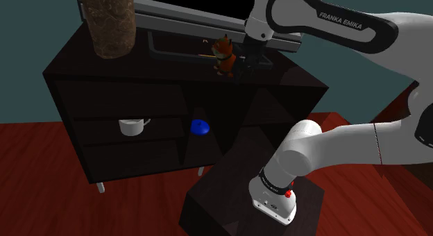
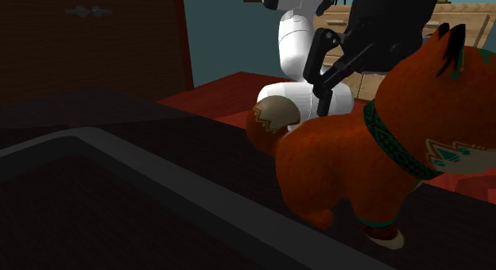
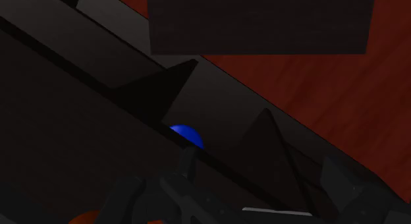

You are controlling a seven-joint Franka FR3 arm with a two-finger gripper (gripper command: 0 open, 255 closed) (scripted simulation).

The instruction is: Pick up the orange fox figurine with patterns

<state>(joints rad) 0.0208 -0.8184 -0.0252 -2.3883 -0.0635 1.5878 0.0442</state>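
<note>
The orange fox figurine stands upright on top of the dark shelf unit. It has a green patterned collar, a pale patterned tail tip and dark ear tips, seen close up in the second exterior view. My black gripper hangs just beside it, on the shoulder view's right, at about the fox's height. In the second exterior view the gripper is behind the fox. In the wrist view its fingers stand apart, open, with nothing between them; an orange patch of the fox lies outside them.
A tall brown rough-textured vase stands at the shelf top's far left. A dark flat screen runs along the back. On the shelves below are a white cup and a blue object. The floor is red wood.
</note>
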